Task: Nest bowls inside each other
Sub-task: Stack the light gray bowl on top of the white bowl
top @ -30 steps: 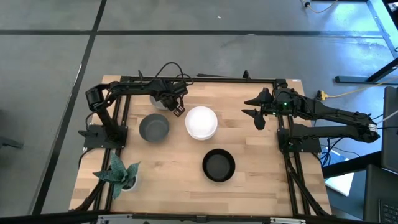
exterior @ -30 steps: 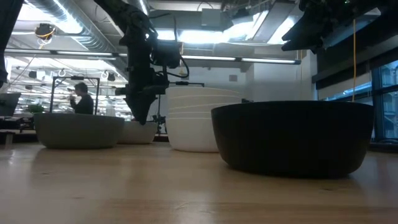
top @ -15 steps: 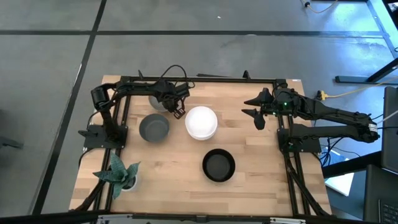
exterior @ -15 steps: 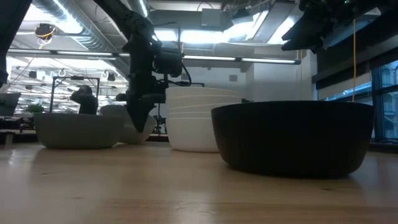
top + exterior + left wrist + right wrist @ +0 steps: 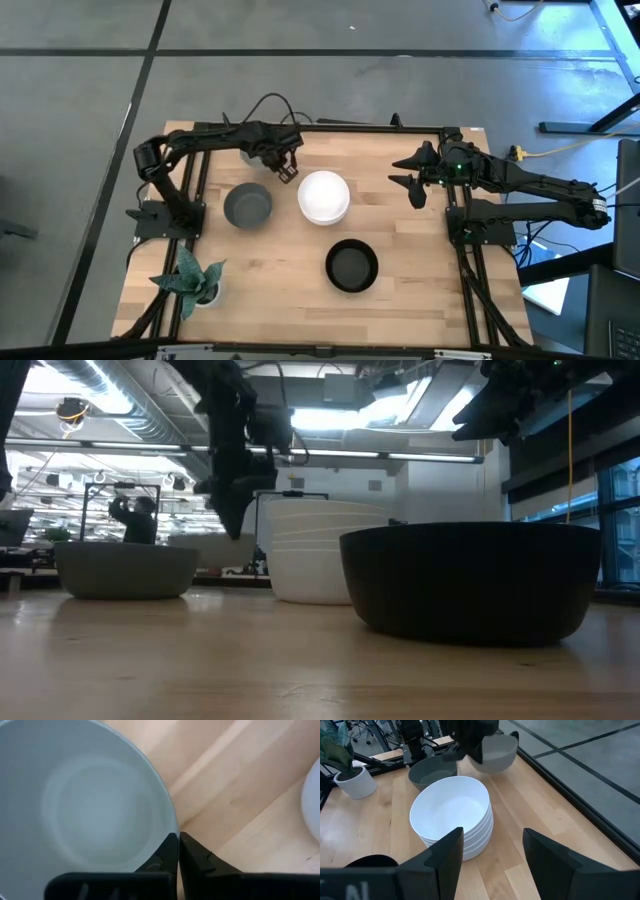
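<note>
My left gripper is near the table's far edge, shut on a pale grey bowl that fills the left wrist view. A stack of several white bowls stands on its base at mid-table, just right of that gripper. A darker grey bowl sits left of the stack. The black bowl sits nearer the near edge and is large in the low view. My right gripper hangs open to the right of the stack, touching nothing. My left gripper pinches the pale grey bowl by its rim, on the side toward the white stack. One finger is inside the bowl and the other outside. The fingers come from above, pointing down. The bowl is lifted clear of the table, mouth up.
A small green potted plant stands at the table's near left corner. Black frame rails run along the far edge and both sides. Bare wood lies between the stack and the right arm and along the near edge.
My left gripper has risen and moved slightly toward the far edge, after closing on the pale grey bowl. The bowl first tipped up on the table, then came up clear of it.
</note>
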Available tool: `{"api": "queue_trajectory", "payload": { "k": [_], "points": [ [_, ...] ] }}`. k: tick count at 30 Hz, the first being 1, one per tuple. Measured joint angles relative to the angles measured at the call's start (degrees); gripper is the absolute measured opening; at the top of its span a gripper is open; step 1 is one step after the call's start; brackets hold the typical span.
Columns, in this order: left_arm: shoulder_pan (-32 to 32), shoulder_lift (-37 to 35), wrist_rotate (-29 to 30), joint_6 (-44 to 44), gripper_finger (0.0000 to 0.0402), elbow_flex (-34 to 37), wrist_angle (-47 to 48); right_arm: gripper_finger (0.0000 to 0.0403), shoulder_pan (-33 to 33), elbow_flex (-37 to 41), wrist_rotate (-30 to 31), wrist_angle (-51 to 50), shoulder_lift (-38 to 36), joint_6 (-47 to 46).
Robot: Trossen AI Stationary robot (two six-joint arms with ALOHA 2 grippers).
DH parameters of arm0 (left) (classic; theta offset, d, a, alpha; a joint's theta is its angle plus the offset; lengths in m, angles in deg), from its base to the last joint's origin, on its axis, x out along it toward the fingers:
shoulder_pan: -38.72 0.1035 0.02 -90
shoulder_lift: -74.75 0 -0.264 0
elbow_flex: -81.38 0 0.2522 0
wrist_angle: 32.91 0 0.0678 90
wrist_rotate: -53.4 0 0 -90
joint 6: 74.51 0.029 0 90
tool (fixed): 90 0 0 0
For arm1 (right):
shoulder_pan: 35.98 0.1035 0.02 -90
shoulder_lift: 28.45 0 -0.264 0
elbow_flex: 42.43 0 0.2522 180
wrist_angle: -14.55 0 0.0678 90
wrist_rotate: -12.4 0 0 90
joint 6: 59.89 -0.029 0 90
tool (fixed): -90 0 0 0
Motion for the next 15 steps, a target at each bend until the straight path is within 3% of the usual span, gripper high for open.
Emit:
{"api": "queue_trajectory", "payload": {
  "k": [15],
  "points": [
    [-6.0,-0.7,2.0,6.4,0.0000,-22.5,9.2,0.0207,0.0,0.0,0.5,0.0,0.0,0.2]
  ]
}}
